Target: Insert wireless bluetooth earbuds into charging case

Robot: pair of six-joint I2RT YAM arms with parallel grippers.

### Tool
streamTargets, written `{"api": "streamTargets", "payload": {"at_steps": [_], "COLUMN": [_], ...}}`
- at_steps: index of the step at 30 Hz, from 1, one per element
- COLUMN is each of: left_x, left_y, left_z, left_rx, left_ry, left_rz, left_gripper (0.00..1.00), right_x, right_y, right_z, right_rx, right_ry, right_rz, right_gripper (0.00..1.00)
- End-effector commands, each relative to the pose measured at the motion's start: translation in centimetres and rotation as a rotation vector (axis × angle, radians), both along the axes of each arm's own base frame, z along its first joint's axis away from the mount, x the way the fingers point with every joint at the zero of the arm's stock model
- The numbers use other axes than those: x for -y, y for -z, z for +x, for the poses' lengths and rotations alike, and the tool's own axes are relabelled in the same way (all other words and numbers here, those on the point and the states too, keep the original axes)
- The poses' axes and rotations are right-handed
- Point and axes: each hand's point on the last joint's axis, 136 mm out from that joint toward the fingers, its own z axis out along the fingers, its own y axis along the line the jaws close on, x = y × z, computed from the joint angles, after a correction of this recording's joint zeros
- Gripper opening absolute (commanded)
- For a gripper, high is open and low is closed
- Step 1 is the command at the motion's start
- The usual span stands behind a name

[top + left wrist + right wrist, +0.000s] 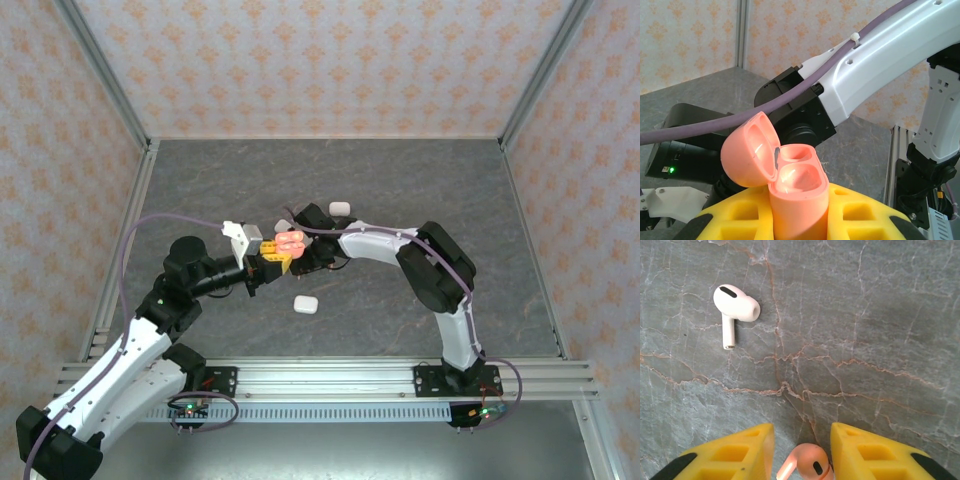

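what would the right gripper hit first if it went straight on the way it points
The right gripper would probably meet the salmon-pink earbud between its jaws first, then the grey table; depth is hard to judge.

Bright, even light; soft faint shadows; glare spots inside pink case [790, 177]; sharp focus.

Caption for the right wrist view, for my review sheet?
Salmon-pink earbud between the right tool's yellow fingers, over a grey marbled table where a white earbud lies.

Pale wallpapered walls [330, 60] with orange motifs enclose a grey veined tabletop [200, 190] framed by aluminium rails [330, 372].
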Motion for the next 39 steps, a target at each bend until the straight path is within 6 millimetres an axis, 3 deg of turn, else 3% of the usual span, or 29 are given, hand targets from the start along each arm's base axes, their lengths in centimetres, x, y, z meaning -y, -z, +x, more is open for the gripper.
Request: {"api": "streamTargets", "payload": {"at_steps": [1, 16, 24, 31, 39], "left_x": [0.0, 0.2, 0.2, 0.2, 0.9], "left_y": [-2.4, -2.2, -2.4, -2.6, -2.3], "left_z": [0.0, 0.4, 0.4, 0.4, 0.3], "left_rx": [0.067, 0.054, 0.056, 0.057, 0.045], "left_ry": [0.009, 0.010, 0.007, 0.008, 0.047], "left_rz": [-0.036, -0.030, -0.030, -0.037, -0.052], "left_gripper": [0.00, 0.00, 0.00, 0.00, 0.00], "right_x": [1.2, 2.7, 2.7, 3.5, 9.2], "right_y": [1.4, 2.2, 1.5, -2.7, -9.7], "right_z": [-3.1, -4.2, -3.4, -1.4, 0.9], "right_rx": [-0.073, -0.087, -0.040, 0.098, 0.287], "right_ry": [-0.042, -0.043, -0.022, 0.042, 0.187], "right_rz": [-0.067, -0.105, -0.100, -0.048, 0.002], "right_gripper": [0.34, 0.28, 0.20, 0.18, 0.18]}}
